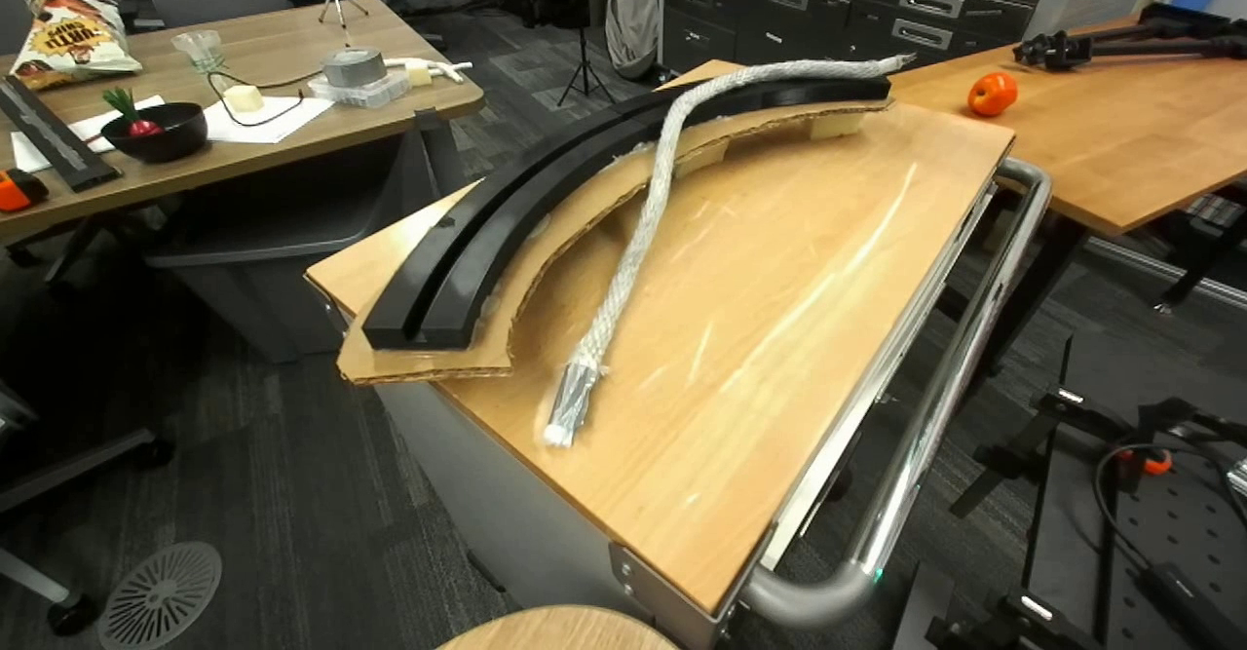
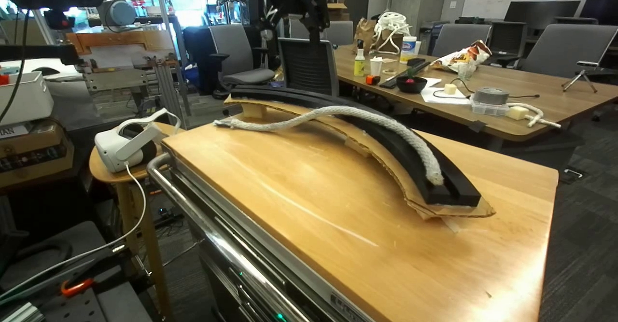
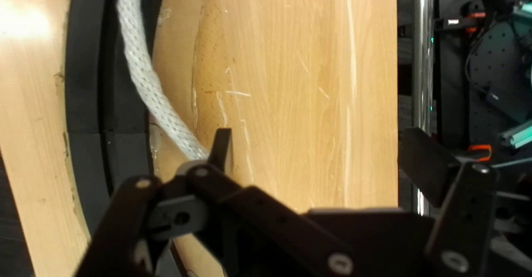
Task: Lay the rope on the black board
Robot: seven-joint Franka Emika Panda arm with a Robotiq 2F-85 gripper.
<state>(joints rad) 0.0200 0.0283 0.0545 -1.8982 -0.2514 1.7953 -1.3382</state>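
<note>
The pale braided rope (image 1: 651, 211) lies partly on the curved black board (image 1: 482, 260). In both exterior views, its frayed end is over one end of the board. The rope (image 2: 357, 113) then leaves the board (image 2: 391, 150) and crosses the cardboard edge. Its taped end rests on the tabletop (image 1: 779, 319). In the wrist view, the rope (image 3: 141, 67) slants off the board (image 3: 85, 82) and passes out of sight behind a finger. My gripper (image 3: 322, 148) is open and empty above the tabletop. It also shows high at the back in an exterior view (image 2: 292, 30).
The board sits on a cardboard base (image 1: 429, 367) propped above the tabletop. A metal rail (image 1: 925, 436) runs along the table's side. A side table holds an orange-red fruit (image 1: 992, 95). A stool with a white headset (image 2: 113, 150) stands by the table. Another table (image 2: 507, 124) holds several items.
</note>
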